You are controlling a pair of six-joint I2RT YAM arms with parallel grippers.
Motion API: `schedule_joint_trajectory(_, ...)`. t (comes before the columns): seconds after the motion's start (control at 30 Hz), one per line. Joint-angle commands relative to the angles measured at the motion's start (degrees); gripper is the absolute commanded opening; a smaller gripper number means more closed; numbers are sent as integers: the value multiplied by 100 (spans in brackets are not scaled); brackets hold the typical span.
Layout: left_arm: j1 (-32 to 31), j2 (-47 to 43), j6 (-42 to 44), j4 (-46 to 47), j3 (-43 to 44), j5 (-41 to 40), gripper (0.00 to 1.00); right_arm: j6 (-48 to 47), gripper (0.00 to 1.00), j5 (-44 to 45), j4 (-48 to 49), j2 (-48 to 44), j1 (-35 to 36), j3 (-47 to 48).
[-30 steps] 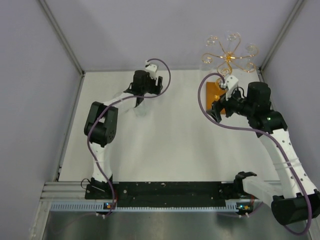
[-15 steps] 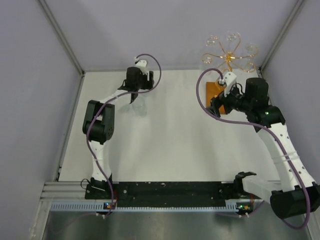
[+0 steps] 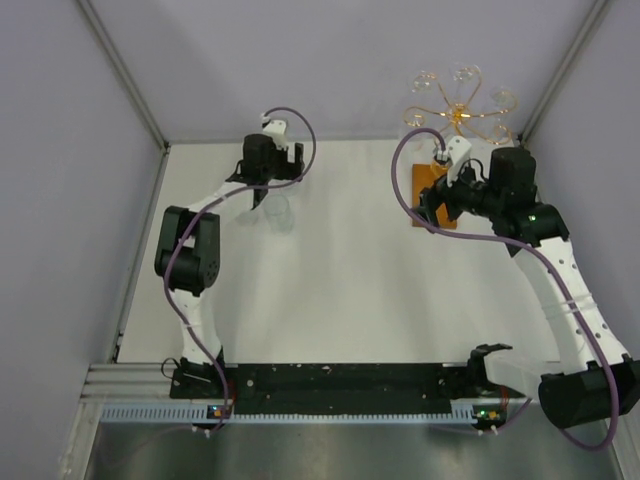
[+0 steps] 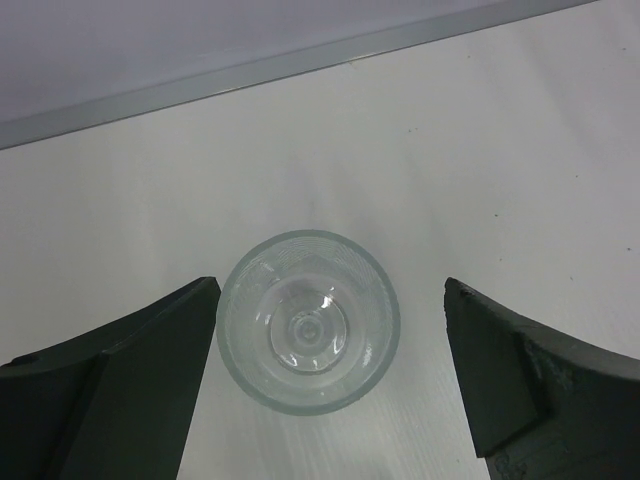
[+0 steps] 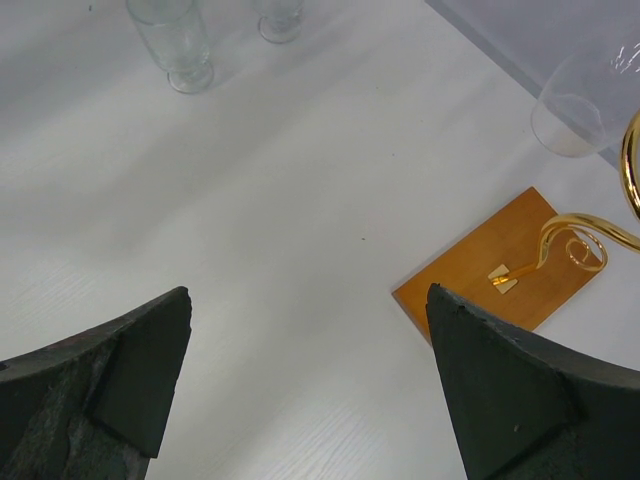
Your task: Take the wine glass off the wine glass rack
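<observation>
I am looking down the left arm's camera. The glass (image 4: 308, 320) is standing on its foot on the white table (image 4: 480, 150), at the far left side. It is well apart from the rack (image 3: 460, 112), which is sitting in the far right corner. So I think this glass is already off the rack and set down in a safe spot.

The left gripper (image 4: 329, 284) is hanging right over the glass with its jaws as wide as they go. One finger (image 4: 120, 390) is just beside the rim, and I cannot tell if it is brushing it. The other finger is well apart. Nothing is being pinched. I think the jaws are wide like this so the arm can lift away without tipping the glass.

The right gripper (image 5: 308, 291) is hovering over the bare table, near the rack's wooden base (image 5: 480, 270). Its jaws are wide too, and it is holding nothing. Another glass (image 5: 580, 110) is hanging from the gold wire, so I think this arm is waiting close by to reach for it.
</observation>
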Motion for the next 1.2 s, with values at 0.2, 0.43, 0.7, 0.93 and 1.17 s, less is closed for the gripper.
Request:
schedule_joint_trajectory(0.2,44,-1105,167,400,-322,262,99,203,99,-180,491,116,-12,323)
schedule_joint_trajectory(0.43,-166,-1537,483,1533,-481,3055,99,617,99,-66,70,231,-153,1737)
schedule_joint_trajectory(0.7,-1010,-467,536,1499,960,3419,98,1573,98,601,340,389,-1005,2697)
schedule_joint_trajectory(0.93,-1476,694,307,1913,2409,3199,93,1855,98,1252,816,196,-1506,2109)
schedule_joint_trajectory(1.17,-1792,1521,290,1825,3518,2303,80,1750,96,1893,913,204,-1594,1687)
